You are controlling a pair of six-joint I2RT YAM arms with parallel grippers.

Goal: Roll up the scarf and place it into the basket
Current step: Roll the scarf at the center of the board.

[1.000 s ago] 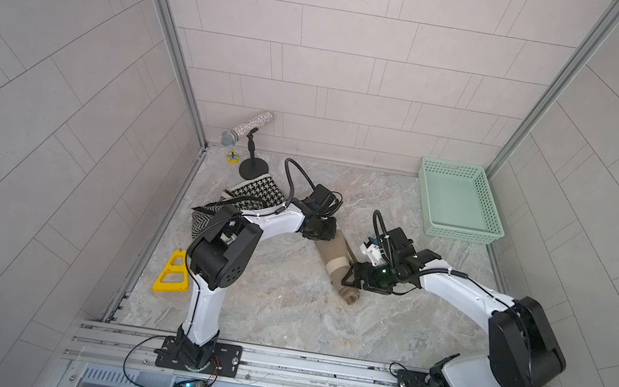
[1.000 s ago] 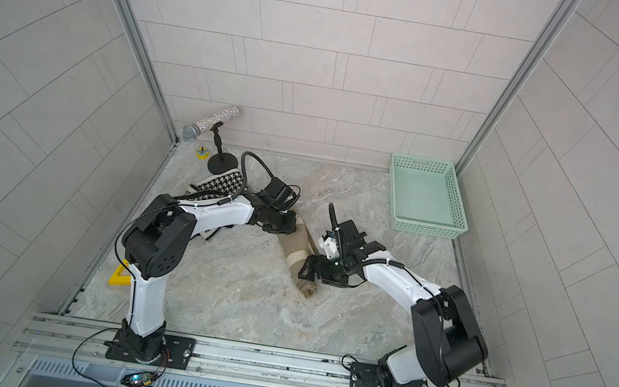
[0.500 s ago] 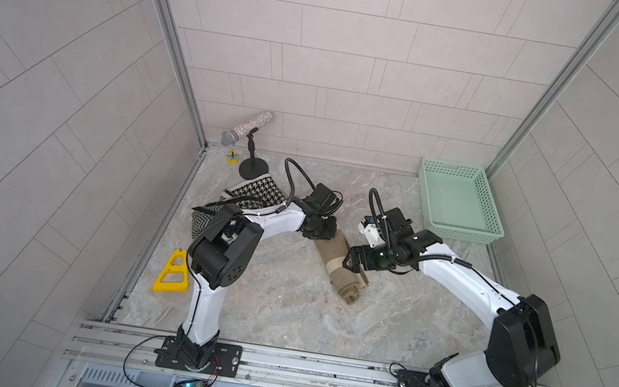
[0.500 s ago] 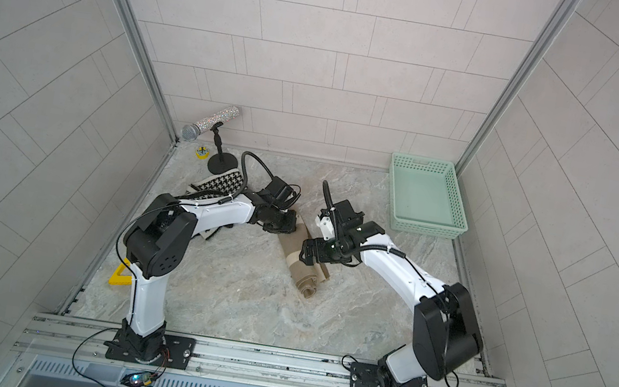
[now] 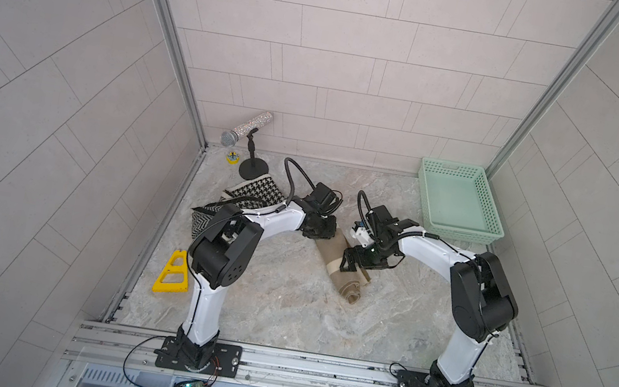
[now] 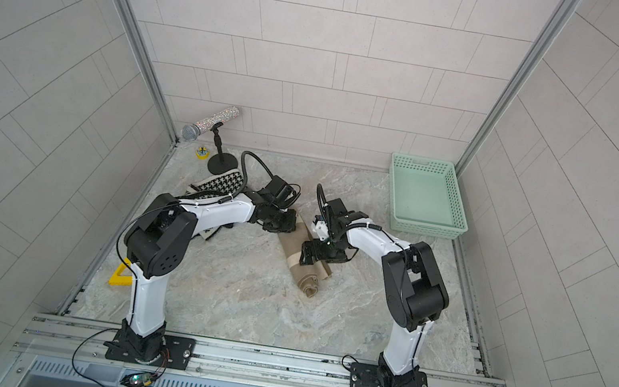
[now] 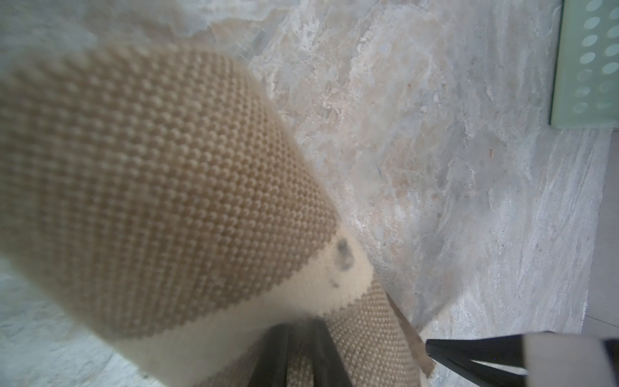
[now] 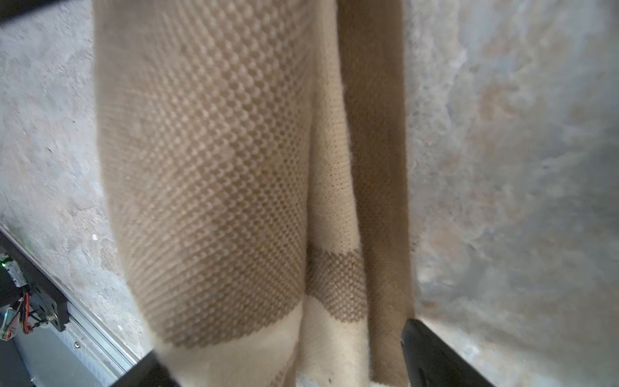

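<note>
Grey marbled table [image 5: 281, 308] is occupied far right by the mint basket [image 5: 461, 232] and centrally by the tan, cream-banded knit scarf [image 5: 347, 289], rolled into a tube, pinched by the narrow left gripper [image 5: 319, 229], straddled by the wide-spread right gripper [image 5: 355, 263].

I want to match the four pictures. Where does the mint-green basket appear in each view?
In a top view: basket at the far right corner of the table.
In a top view: basket at the same far right corner.
Left wrist: only a perforated corner of the basket, at the picture's edge.
Right wrist: not in it.
Shared landmark: the rolled scarf, in all four views.
</note>
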